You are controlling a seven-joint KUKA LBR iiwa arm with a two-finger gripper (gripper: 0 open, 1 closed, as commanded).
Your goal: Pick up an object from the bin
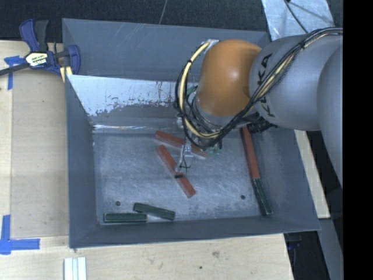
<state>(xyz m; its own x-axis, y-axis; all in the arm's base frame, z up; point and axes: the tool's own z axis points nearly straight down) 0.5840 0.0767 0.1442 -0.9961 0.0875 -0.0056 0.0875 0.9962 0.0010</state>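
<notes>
Arm is reaching into the grey bin (pixel 78 174) from the right, wrist pointing nearly straight down, so the orange cover (pixel 227 80) and cable loops hide most of the tooling. The end effector (pixel 185 163) is low over the floor mid-bin, with its tip right where the middle brown bar (pixel 166 157) and the lower brown bar (pixel 186 186) meet on one diagonal. It looks to be touching or just above them; I can't tell which. I also can't tell if it's open or closed, and nothing is visibly gripped. My read is that the target is that diagonal pair, still flat on the floor. A third brown bar (pixel 169 139) lies just beside them toward the back wall. The rest sits loose along the walls: a long red-brown stick (pixel 251 153) against the right side and two dark green bars (pixel 125 217) (pixel 155 212) at the near wall, well clear.
</notes>
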